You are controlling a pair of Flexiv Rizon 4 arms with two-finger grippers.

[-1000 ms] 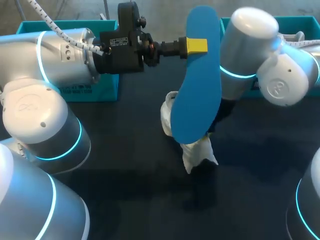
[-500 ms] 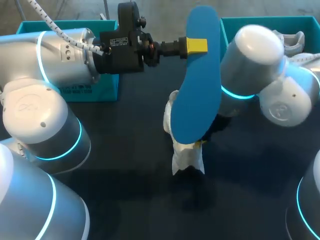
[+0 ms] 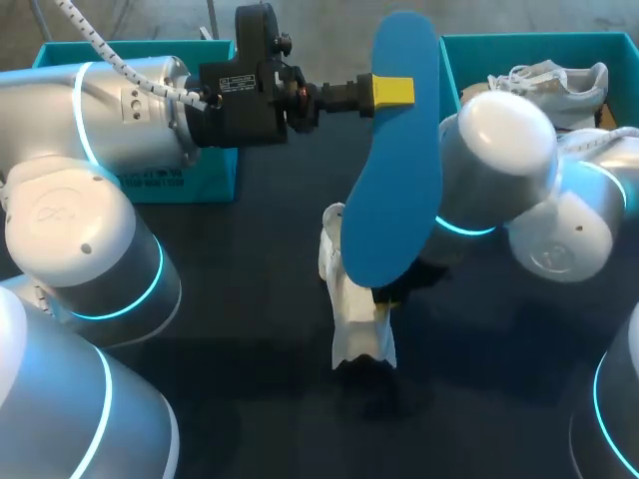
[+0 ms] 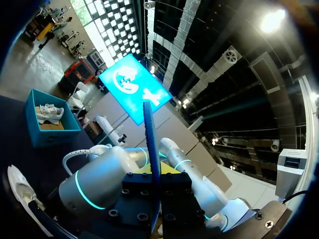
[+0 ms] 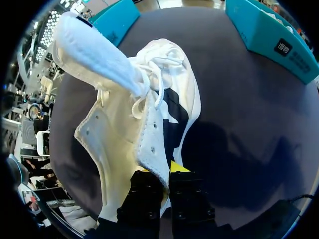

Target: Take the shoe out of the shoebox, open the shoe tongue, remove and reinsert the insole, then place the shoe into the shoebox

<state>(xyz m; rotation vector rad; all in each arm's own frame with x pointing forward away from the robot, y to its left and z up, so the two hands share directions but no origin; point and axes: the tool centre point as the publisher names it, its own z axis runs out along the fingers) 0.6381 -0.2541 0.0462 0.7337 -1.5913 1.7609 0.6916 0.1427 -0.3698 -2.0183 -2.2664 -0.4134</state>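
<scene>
Holding the blue insole [image 3: 394, 170] aloft, the left end effector [image 3: 392, 91] is clenched on the insole's edge near its far end, so the insole is held out almost flat above the middle of the counter [image 3: 250, 329]. In the left wrist view the insole [image 4: 151, 139] shows edge-on, rising straight out from between the fingers of the left end effector [image 4: 155, 175].

Below it the white shoe [image 3: 354, 309] rests on the counter, partly hidden behind the insole's free end. The right end effector [image 5: 162, 172] grasps the shoe [image 5: 129, 129] by the rim of its opening, one finger inside and one outside. The tongue [image 5: 94, 55] is folded well forward and the laces lie loose, leaving the mouth of the shoe wide open. The teal shoebox [image 3: 519, 40] stands at the far right of the counter with a second shoe [image 3: 554, 80] in it; another teal box [image 3: 190, 185] stands at the far left.

The insole is out, so the step in hand looks like the reinsertion. The next move calls for lowering the insole's free end into the open mouth of the shoe and sliding it toward the toe while the right arm steadies the shoe. The insole is thin and likely to bend, so it may buckle against the tongue or the side wall if it enters askew.
</scene>
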